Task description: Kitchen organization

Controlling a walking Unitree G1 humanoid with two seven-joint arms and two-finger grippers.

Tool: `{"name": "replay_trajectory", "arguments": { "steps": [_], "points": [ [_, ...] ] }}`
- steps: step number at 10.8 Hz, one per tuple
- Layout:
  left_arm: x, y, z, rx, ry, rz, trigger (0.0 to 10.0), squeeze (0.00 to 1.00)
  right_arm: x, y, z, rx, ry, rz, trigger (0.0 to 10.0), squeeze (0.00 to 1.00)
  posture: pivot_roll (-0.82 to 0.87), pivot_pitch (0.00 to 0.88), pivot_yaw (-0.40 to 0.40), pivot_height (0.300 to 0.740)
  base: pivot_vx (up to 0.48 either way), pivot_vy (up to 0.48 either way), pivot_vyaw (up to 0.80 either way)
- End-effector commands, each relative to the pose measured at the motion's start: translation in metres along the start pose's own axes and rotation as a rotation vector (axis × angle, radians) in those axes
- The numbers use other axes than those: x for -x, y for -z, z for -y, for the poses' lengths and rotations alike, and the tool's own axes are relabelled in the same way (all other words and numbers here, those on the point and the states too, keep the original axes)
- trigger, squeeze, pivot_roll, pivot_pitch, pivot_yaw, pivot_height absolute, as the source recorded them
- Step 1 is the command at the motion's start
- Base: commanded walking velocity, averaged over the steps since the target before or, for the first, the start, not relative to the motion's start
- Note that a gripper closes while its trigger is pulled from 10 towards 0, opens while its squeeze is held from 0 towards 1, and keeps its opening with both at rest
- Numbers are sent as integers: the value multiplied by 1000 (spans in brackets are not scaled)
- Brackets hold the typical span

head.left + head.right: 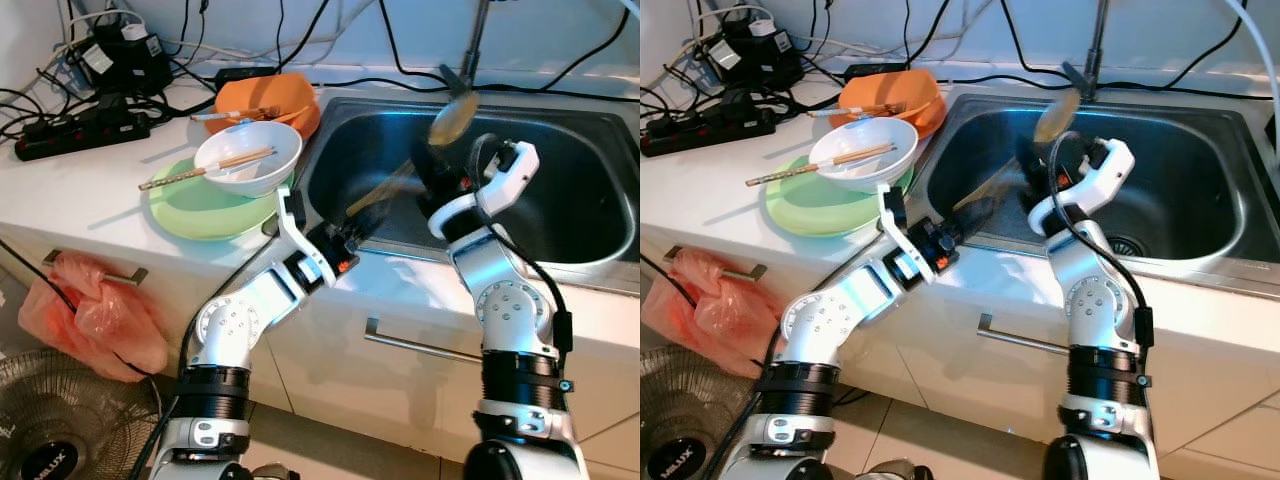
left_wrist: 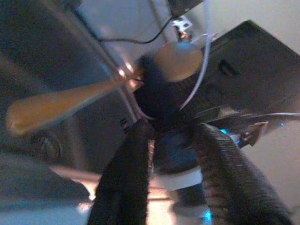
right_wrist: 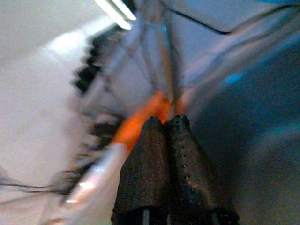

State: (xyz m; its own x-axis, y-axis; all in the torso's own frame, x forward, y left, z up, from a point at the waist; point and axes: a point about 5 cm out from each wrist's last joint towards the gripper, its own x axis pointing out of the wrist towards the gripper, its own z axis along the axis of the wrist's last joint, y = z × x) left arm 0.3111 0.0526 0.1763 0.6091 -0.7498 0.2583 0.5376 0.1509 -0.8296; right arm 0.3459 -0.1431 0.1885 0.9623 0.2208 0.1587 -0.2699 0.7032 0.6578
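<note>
The sink (image 1: 560,215) is set into the tabletop's (image 1: 90,190) right part. Over its left half a wooden spoon (image 1: 440,135) is held by the right gripper (image 1: 440,185), fingers closed, presumably for washing. The left gripper (image 1: 352,238), fingers apart, is empty. Writing is legible on a fan nearby.

White bowl (image 1: 250,155) on light green plate (image 1: 190,210); orange bowl (image 1: 272,96) behind; white tabletop (image 1: 80,190); steel-grey sink (image 1: 560,200); brown wooden spoon (image 1: 452,118).
</note>
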Motion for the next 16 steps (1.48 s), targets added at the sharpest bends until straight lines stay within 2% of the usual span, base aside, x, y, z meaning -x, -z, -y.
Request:
{"name": "replay_trajectory", "arguments": {
  "steps": [1, 2, 4, 6, 7, 8, 9, 10, 11, 12, 15, 16],
  "points": [
    [1, -3, 2, -38, 1, -11, 10000, 1000, -2, -2, 2, 36, 27, 19, 0, 0, 54, 25, 103, 740, 0, 0, 0],
    [3, -4, 2, -56, -9, -15, 10000, 1000, -3, -6, 8, 79, 56, 30, 0, 0, 56, 25, 104, 740, 0, 0, 0],
    [8, -8, 5, -172, -32, -39, 10000, 1000, -6, -14, 25, 356, 123, 40, 0, 0, 68, 25, 105, 740, 0, 0, 0],
    [14, -13, 4, -300, -81, -57, 10000, 1000, -8, -16, 36, 523, 168, 24, 0, 0, 78, 25, 104, 740, 0, 0, 0],
    [16, -15, 4, -332, -94, -59, 10000, 1000, -8, -15, 40, 583, 179, 8, 0, 0, 83, 24, 104, 740, 0, 0, 0],
    [21, -19, 2, -390, -128, -59, 10000, 1000, -10, -11, 48, 684, 197, -41, 1216, 0, 89, 23, 102, 740, 0, 0, 0],
    [26, -25, -4, -522, -200, -59, 10000, 1000, -11, -5, 57, 771, 205, -125, 8745, 0, 94, 21, 100, 740, 0, 0, 0],
    [27, -28, -5, -574, -219, -56, 10000, 1000, -11, -2, 60, 805, 197, -156, 9686, 192, 98, 21, 98, 740, 0, 0, 0],
    [27, -30, -5, -593, -226, -53, 10000, 1000, -11, -1, 61, 807, 196, -163, 10000, 698, 98, 21, 98, 740, 0, 0, 0],
    [27, -37, -6, -654, -266, -25, 10000, 1000, -13, 1, 60, 815, 172, -159, 10000, 1000, 99, 21, 98, 740, 0, 0, 0],
    [26, -47, -2, -776, -281, 0, 10000, 1000, -13, 7, 59, 817, 138, -181, 10000, 1000, 97, 18, 101, 740, 0, 0, 0],
    [25, -54, 2, -863, -325, 17, 10000, 1000, -13, 7, 59, 813, 128, -180, 10000, 1000, 98, 18, 101, 740, 0, 0, 0]
  ]
}}
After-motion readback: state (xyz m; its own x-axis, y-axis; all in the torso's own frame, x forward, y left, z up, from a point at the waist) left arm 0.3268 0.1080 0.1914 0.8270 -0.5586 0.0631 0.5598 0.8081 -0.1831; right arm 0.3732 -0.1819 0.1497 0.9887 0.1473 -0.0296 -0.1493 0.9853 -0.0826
